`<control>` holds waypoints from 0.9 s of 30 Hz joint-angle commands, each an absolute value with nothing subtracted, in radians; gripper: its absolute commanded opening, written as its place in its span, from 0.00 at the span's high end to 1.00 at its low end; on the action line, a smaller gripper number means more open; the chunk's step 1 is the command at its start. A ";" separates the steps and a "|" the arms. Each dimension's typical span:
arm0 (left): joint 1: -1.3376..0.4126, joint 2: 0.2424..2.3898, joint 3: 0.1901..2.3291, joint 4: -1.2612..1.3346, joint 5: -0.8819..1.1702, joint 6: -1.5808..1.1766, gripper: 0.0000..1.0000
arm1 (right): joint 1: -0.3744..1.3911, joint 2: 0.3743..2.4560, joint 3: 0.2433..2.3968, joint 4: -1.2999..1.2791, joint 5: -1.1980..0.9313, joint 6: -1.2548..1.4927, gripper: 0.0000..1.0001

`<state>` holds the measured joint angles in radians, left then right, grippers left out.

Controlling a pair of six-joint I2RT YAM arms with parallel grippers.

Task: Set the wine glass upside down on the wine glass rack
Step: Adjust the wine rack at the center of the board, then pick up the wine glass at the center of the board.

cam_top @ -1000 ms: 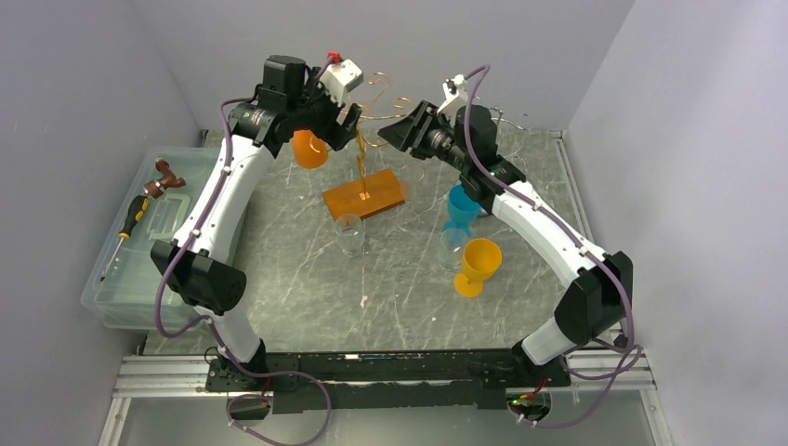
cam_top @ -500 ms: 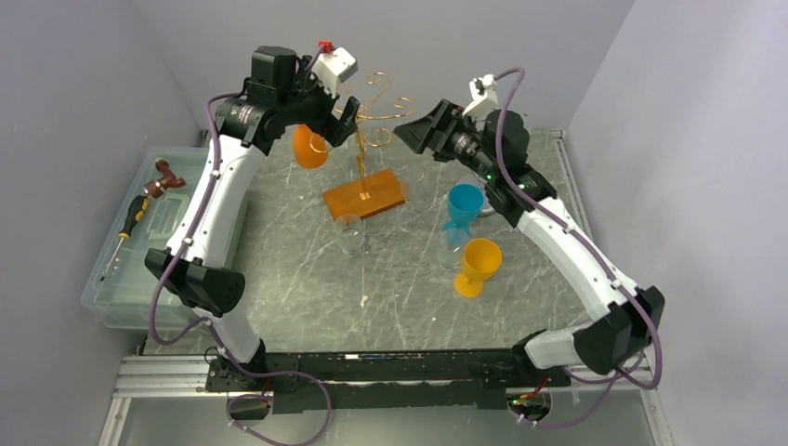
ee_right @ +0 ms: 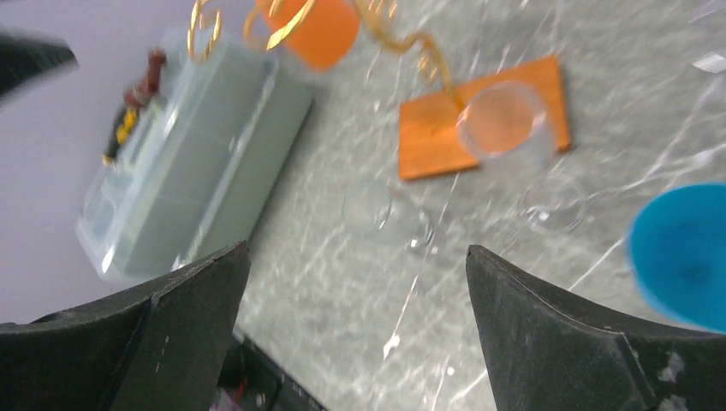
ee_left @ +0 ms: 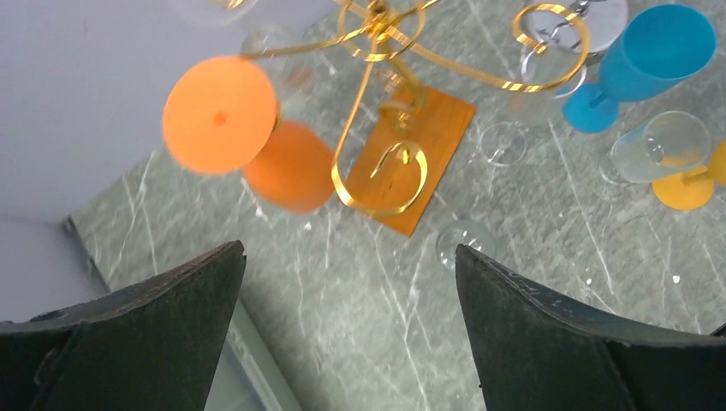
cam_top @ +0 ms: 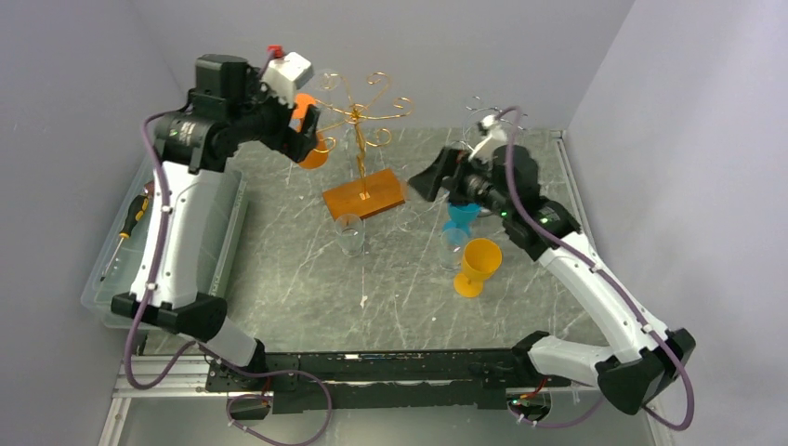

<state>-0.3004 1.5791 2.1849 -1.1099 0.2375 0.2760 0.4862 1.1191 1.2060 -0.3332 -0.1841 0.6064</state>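
An orange wine glass [ee_left: 291, 167] hangs upside down from a hook of the gold wire wine glass rack [ee_left: 377, 86], its round foot [ee_left: 220, 114] on top. My left gripper [ee_left: 349, 253] is open and empty, drawn back to the left of the glass and apart from it. From above, the left gripper [cam_top: 299, 130] partly covers the orange glass [cam_top: 317, 156], left of the rack [cam_top: 358, 113]. My right gripper [ee_right: 357, 250] is open and empty above the table. It hovers right of the rack's orange base [cam_top: 364, 195] as the right gripper [cam_top: 429, 178].
Right of the rack stand a blue glass [cam_top: 462, 218], a yellow glass [cam_top: 479, 265] and a clear glass [cam_top: 453, 246]. Another clear glass [cam_top: 350, 232] stands in front of the base. A clear plastic bin [cam_top: 181, 177] with a screwdriver sits at the left edge.
Both grippers opened wide. The left arm pulled back left and upward, leaving the orange glass hanging on the rack. The right arm dropped away from the rack toward the blue glass.
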 commanded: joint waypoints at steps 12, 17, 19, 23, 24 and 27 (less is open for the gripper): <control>-0.156 1.447 2.096 -1.194 0.320 0.196 0.01 | 0.834 1.323 1.300 -0.466 0.208 0.466 0.14; -0.156 1.473 2.092 -1.194 0.329 0.187 0.01 | 0.790 1.329 1.351 -0.475 0.270 0.406 0.25; -0.156 1.478 2.089 -1.186 0.339 0.181 0.01 | 0.748 1.337 1.352 -0.453 0.258 0.393 0.29; -0.156 1.477 2.074 -1.163 0.347 0.176 0.02 | 0.631 1.340 1.334 -0.397 0.184 0.419 0.38; -0.156 1.478 2.075 -1.163 0.348 0.178 0.02 | 0.607 1.339 1.326 -0.378 0.165 0.425 0.39; -0.156 1.486 2.083 -1.169 0.345 0.193 0.03 | 0.561 1.350 1.324 -0.347 0.136 0.432 0.40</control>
